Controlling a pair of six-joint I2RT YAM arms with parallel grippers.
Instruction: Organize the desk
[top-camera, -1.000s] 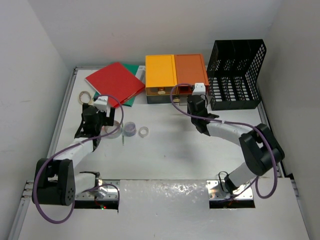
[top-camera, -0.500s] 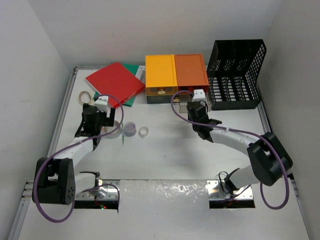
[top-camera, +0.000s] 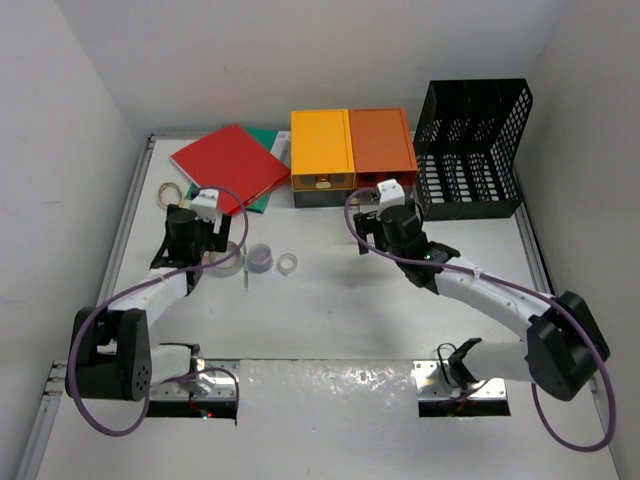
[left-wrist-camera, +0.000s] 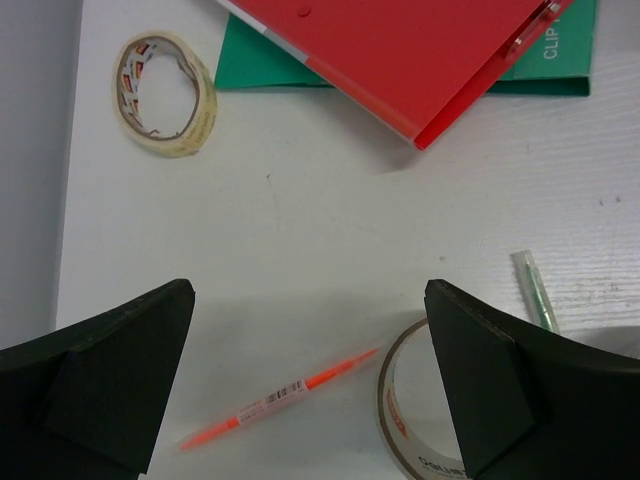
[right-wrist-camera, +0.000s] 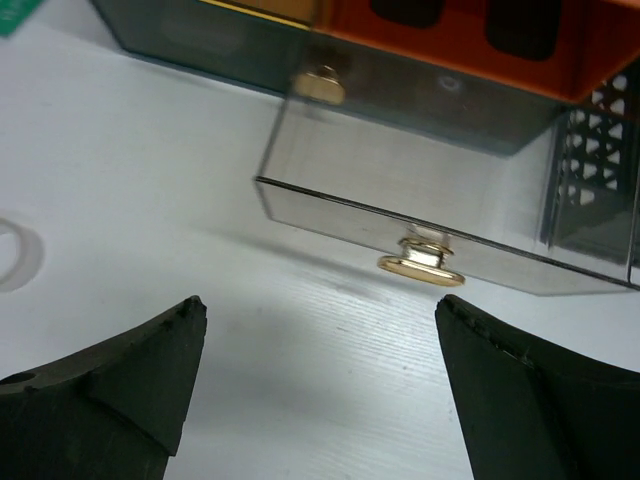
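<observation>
Toward far edge of desk, right claw agape, clear drawer open

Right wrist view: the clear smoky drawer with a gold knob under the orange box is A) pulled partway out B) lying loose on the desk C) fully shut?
A: the clear smoky drawer juts forward out of the orange box, its gold knob well ahead of the box front; the open right gripper is not touching it.
</observation>
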